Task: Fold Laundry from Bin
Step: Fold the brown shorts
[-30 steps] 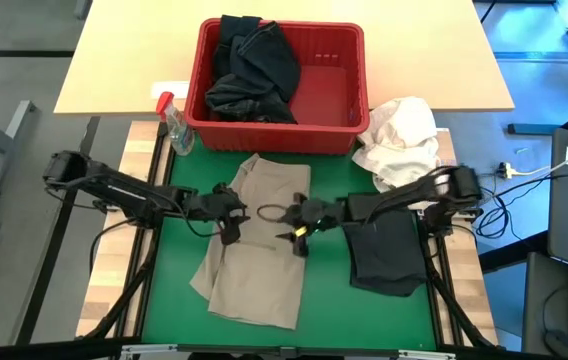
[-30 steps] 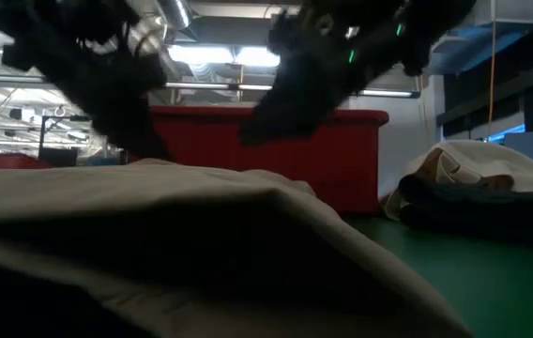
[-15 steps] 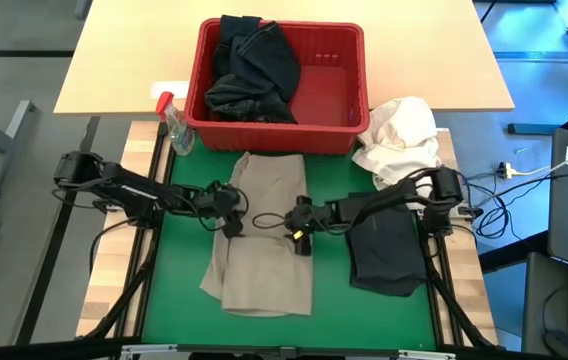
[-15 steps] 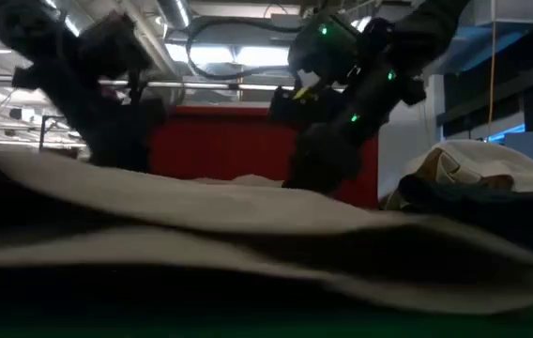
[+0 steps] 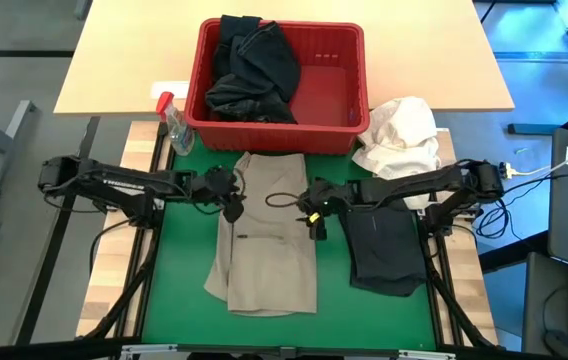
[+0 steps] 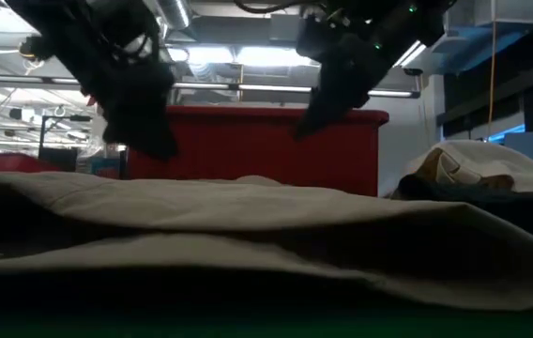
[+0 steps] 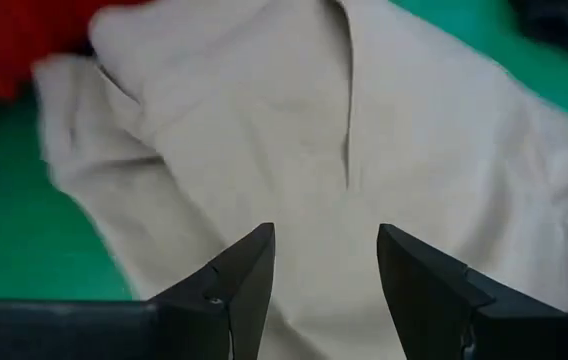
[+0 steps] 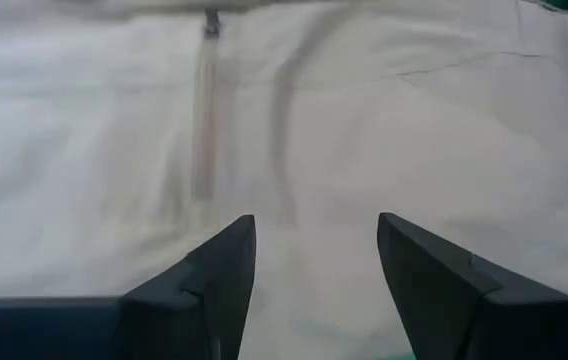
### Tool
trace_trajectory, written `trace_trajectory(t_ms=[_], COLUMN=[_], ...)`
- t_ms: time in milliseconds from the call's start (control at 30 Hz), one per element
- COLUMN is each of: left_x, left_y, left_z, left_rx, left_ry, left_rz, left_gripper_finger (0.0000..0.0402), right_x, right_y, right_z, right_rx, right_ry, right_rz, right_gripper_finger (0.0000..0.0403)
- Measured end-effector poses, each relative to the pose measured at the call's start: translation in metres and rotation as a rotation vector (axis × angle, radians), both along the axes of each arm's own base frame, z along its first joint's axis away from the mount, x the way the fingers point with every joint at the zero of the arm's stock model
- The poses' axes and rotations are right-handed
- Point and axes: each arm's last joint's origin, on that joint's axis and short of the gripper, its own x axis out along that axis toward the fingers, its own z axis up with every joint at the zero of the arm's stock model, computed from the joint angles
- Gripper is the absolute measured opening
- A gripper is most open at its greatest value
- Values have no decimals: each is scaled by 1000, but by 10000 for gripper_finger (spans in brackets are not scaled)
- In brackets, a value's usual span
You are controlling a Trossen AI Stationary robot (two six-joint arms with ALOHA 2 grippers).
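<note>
Khaki-beige garment spread lengthwise on the green mat, far end just short of the bin, near end reaching toward the table's front edge; laid flat, probably so a fold can run straight; dark drawstring looped on its upper half, right of centre.

Left gripper poised at the garment's left edge, right gripper at its right edge, roughly level with each other across the upper half; placed so, it seems, to take both sides at once and keep the fold square. Both sets of fingers spread apart with nothing between them: in the left wrist view only beige cloth beyond the gap of the left gripper; likewise for the right gripper in the right wrist view, over a seam. In the low view both raised clear of the cloth surface.

Folded dark garment parked to the right on the mat, out of the working area, presumably already finished.

Red bin at the far side, black laundry piled in its left half, waiting for a turn.

White cloth bundle right of the bin; small spray bottle at its left corner.
</note>
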Motion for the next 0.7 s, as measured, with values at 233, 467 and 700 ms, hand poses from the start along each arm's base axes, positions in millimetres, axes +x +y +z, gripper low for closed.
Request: trace_trajectory(t_ms=[233, 467, 700], left_x=[-10, -4, 2], left_y=[32, 37, 37], left_z=[-20, -31, -40], left_rx=[-216, -266, -288], left_ry=[6, 30, 47], left_rz=[121, 80, 18], left_gripper_finger=[172, 172, 172], right_x=[10, 10, 10], right_y=[8, 8, 8], right_z=[-5, -5, -5], right_rx=[-7, -35, -38], right_ry=[-38, -34, -37], right_rz=[28, 39, 42], right_gripper_finger=[209, 209, 209])
